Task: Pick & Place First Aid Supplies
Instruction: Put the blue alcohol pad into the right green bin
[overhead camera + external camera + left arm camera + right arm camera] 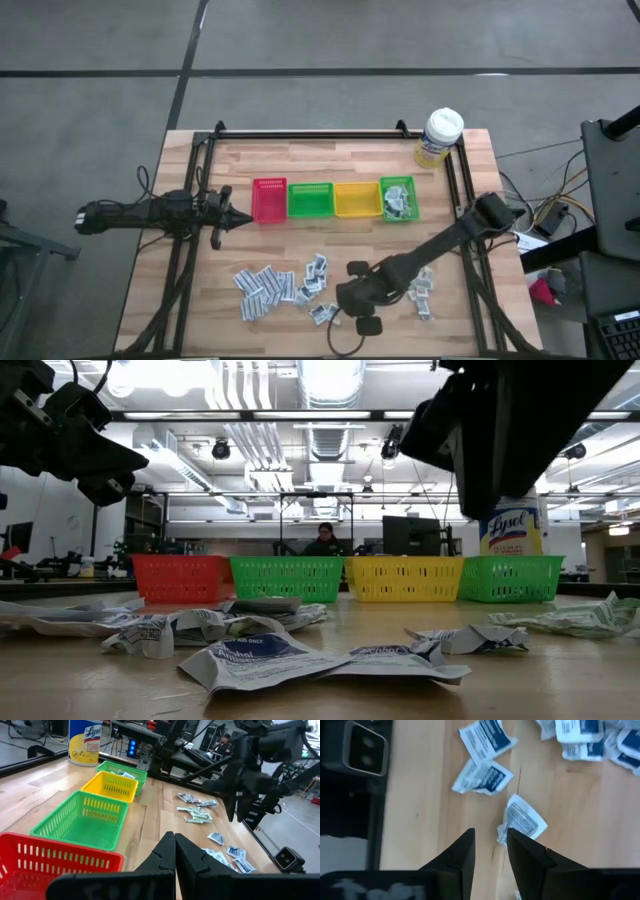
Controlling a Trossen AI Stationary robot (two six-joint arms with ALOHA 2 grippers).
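Across wooden table (330,250): red, green, yellow, green bins (334,199) lined up at back as drop targets; sachets (268,285) scattered loose up front. Near front edge, right gripper (350,296) part-open, nothing held, poised over sachet (521,822), likely lining up a pick. Off left, left gripper (240,215) clamped shut, empty, parked by red bin.

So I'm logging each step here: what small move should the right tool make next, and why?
Probably lower straight down and close. The right tool hangs over the table's near edge with fingers parted and nothing between them; a white-blue sachet lies flat on the wood just past its fingertips, apart from the others. The left tool waits shut beside the red bin.
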